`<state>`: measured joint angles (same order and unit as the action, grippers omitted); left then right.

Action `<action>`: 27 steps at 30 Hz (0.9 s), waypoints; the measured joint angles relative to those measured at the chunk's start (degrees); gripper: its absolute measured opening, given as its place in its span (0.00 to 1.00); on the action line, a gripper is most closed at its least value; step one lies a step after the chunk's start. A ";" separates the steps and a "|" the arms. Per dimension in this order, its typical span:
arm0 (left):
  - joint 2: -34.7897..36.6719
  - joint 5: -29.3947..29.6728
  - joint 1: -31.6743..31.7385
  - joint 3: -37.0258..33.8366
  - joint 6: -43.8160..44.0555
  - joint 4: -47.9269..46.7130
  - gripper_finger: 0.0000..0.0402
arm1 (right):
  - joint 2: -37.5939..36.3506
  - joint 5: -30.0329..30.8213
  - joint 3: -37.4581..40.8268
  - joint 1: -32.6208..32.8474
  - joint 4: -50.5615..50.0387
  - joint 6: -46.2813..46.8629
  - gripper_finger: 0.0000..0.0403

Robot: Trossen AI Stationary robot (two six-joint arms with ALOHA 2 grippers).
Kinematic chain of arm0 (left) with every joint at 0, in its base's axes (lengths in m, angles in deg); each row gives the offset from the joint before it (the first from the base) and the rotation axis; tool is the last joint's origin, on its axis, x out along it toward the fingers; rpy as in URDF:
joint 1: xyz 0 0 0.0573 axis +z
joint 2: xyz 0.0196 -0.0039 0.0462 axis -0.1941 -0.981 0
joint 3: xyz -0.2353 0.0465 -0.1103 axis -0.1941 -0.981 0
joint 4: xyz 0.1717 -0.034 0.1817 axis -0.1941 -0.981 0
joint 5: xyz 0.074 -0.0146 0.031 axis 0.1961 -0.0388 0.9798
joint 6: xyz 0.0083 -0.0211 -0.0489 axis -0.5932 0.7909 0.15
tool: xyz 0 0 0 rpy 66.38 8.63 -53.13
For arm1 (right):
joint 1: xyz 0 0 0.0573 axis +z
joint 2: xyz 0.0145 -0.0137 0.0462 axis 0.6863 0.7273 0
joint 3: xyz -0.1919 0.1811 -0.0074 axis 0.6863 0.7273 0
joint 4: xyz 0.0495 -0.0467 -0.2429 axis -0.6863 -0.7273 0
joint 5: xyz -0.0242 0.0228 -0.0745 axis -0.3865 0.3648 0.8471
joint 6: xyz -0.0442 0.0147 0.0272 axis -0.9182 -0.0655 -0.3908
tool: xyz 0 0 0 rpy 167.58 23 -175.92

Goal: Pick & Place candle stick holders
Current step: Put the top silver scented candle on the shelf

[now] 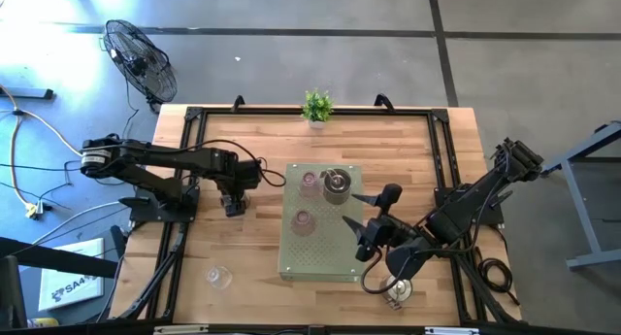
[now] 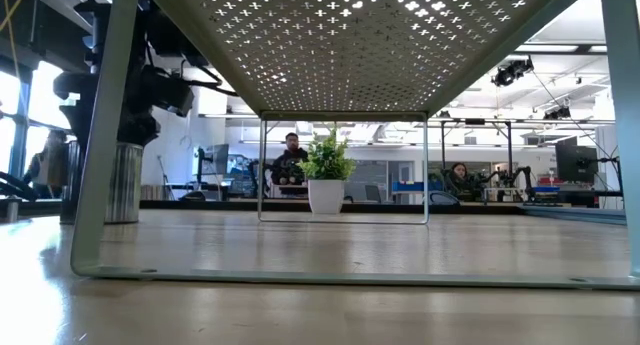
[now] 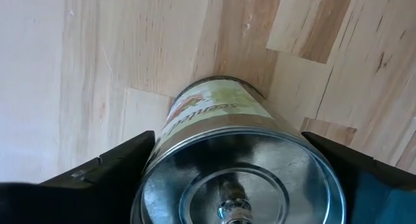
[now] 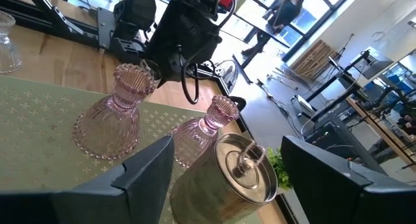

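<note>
The left gripper point(image 3: 234, 169) stands wide astride a silvery metal tin holder point(image 3: 237, 152) beside the green perforated tray point(image 1: 320, 262): rigid, slick, best gripped mid-wall.

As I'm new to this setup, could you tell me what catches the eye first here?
Two pink glass holders and a silvery holder stand on the green perforated tray mid-table. The left gripper sits down over a labelled metal holder on the table's left side.

Dark jointed arms point(image 1: 175, 160) trailing black cables.
</note>
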<state>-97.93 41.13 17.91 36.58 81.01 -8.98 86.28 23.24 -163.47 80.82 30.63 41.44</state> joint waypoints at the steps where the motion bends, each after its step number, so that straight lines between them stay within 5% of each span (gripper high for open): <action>1: 0.00 0.05 0.00 0.00 0.19 -0.03 0.87 | 0.00 0.25 0.00 0.01 0.00 -0.03 0.69; 9: 0.07 2.52 0.00 0.04 2.22 -0.35 0.87 | 0.00 0.11 0.00 0.00 0.00 -1.51 0.69; 21: -0.03 3.72 0.00 0.57 2.32 -1.40 0.87 | 0.00 -16.01 0.00 -0.08 0.79 -4.75 0.69; 27: -0.13 5.14 0.00 5.07 2.80 -8.45 0.87 | 0.00 -16.02 0.00 -0.32 1.29 -4.85 0.69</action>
<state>-98.06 46.26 17.91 41.64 83.81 -17.44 86.28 7.22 -163.47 80.51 31.92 36.59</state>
